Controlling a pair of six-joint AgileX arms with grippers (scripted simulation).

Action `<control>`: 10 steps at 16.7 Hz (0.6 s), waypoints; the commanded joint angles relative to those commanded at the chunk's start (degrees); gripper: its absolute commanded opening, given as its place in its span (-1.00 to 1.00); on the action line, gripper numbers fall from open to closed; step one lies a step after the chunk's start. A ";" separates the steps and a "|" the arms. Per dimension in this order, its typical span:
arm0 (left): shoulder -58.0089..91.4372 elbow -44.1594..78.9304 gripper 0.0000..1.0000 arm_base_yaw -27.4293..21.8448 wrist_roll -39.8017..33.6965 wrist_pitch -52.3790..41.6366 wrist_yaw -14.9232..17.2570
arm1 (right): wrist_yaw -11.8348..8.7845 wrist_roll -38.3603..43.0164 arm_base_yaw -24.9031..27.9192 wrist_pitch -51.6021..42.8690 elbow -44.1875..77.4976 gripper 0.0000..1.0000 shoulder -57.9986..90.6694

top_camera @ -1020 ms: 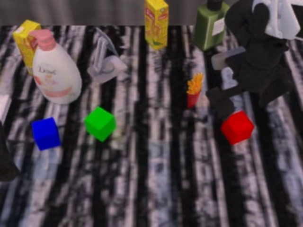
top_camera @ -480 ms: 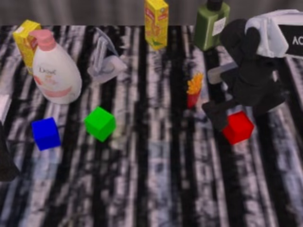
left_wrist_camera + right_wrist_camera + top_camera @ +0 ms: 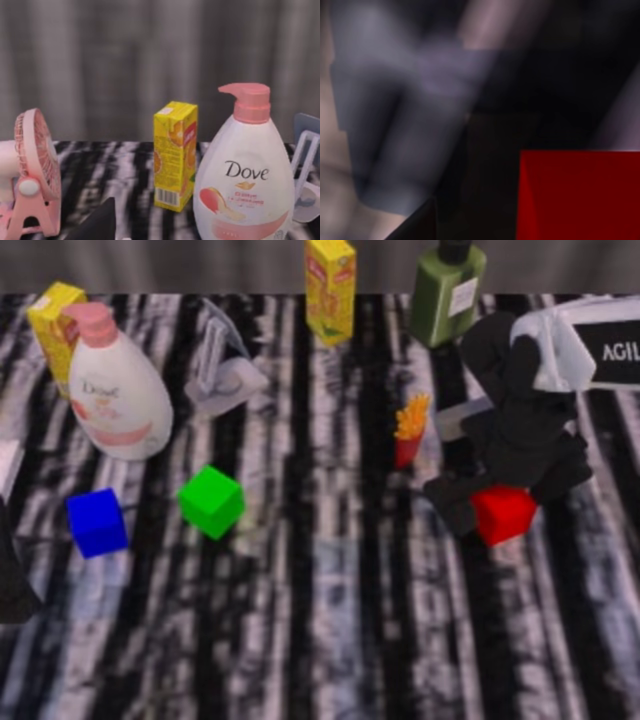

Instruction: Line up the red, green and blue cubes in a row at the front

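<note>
— Jaws on my right gripper [image 3: 497, 498]: spread, either side of the red cube [image 3: 505, 515], nothing clamped that I can see.

— And the cube?

— Right half of the table, directly below them. Left gripper parked at the left edge, fingers unseen. Green cube [image 3: 211, 501] and blue cube [image 3: 96, 523] wait left.

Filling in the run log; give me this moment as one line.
right gripper: down over red cube, grip unconfirmed | left arm: parked at left edge | green cube, blue cube: untouched
</note>
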 joint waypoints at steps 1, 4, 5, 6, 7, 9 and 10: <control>0.00 0.00 1.00 0.00 0.00 0.00 0.00 | 0.00 0.00 0.00 0.00 0.00 0.85 0.00; 0.00 0.00 1.00 0.00 0.00 0.00 0.00 | 0.00 0.00 0.00 0.00 0.00 0.40 0.00; 0.00 0.00 1.00 0.00 0.00 0.00 0.00 | 0.00 0.00 0.00 0.00 0.00 0.25 0.00; 0.00 0.00 1.00 0.00 0.00 0.00 0.00 | 0.00 0.00 0.00 0.00 0.00 0.10 0.00; 0.00 0.00 1.00 0.00 0.00 0.00 0.00 | 0.00 0.00 0.00 0.00 0.00 -0.06 0.00; 0.00 0.00 1.00 0.00 0.00 0.00 0.00 | 0.00 0.00 0.00 0.00 0.00 -0.36 0.00; 0.00 0.00 1.00 0.00 0.00 0.00 0.00 | 0.00 0.00 0.00 0.00 0.00 -0.51 0.00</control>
